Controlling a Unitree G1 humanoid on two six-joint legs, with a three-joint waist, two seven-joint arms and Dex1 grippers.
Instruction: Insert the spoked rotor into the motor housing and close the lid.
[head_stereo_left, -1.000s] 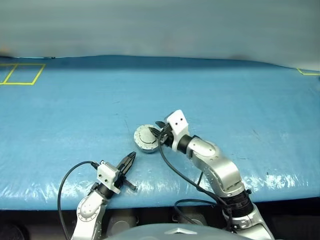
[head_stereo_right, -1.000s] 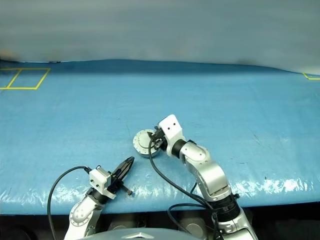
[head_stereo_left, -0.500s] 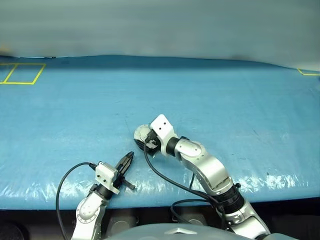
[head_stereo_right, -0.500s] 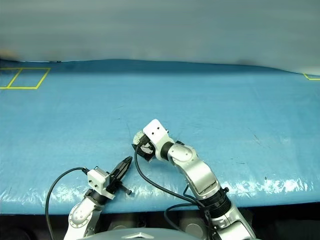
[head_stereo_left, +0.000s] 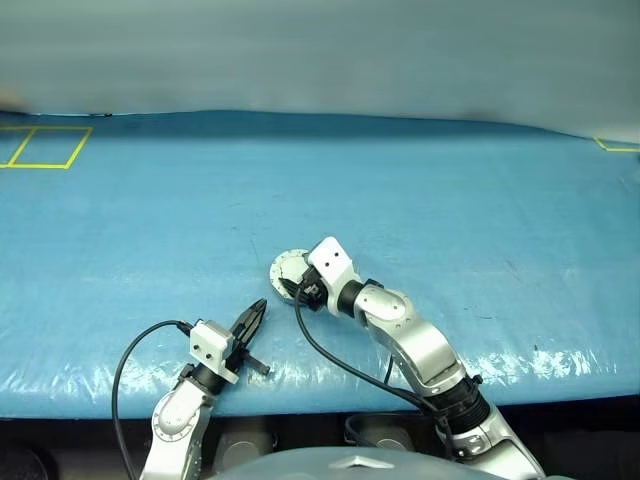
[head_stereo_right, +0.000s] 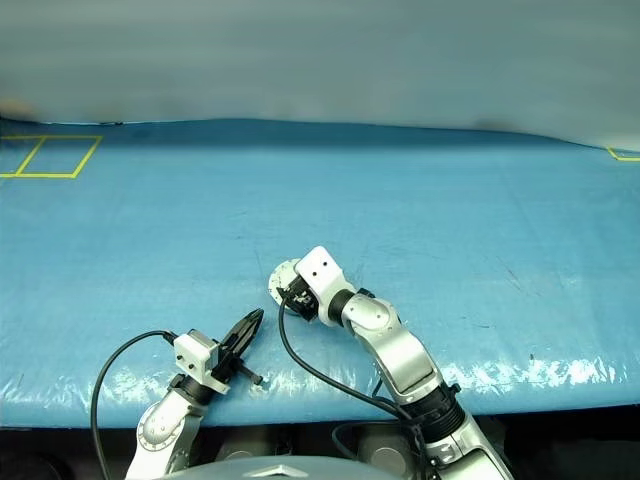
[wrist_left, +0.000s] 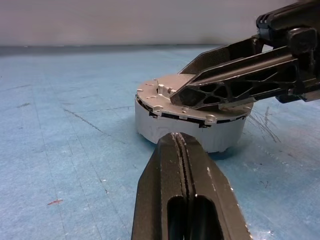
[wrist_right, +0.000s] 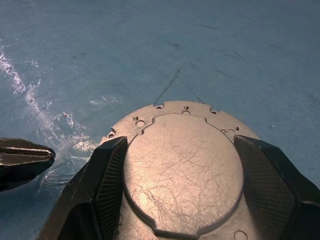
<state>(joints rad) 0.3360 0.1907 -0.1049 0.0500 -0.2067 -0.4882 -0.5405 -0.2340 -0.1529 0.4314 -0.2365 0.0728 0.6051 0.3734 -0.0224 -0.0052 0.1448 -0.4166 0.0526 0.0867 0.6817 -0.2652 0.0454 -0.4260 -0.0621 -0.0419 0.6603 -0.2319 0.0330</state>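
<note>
The housing (wrist_left: 190, 122), lid (wrist_right: 182, 172) down, sits on the blue counter (head_stereo_left: 450, 200). The right claw (wrist_right: 182, 190) hangs over it, fingers apart, flanking the lid. The left claw (wrist_left: 178, 136), pressed together, lies nearby, pointing at it.

The housing (wrist_left: 190, 127) is a short round grey metal cup standing upright on the blue cover, near the front edge and roughly at mid-width. The lid (wrist_right: 182, 170) lies flat on top, closed, its plain scratched outer face up with a raised circle and small rim holes.
</note>
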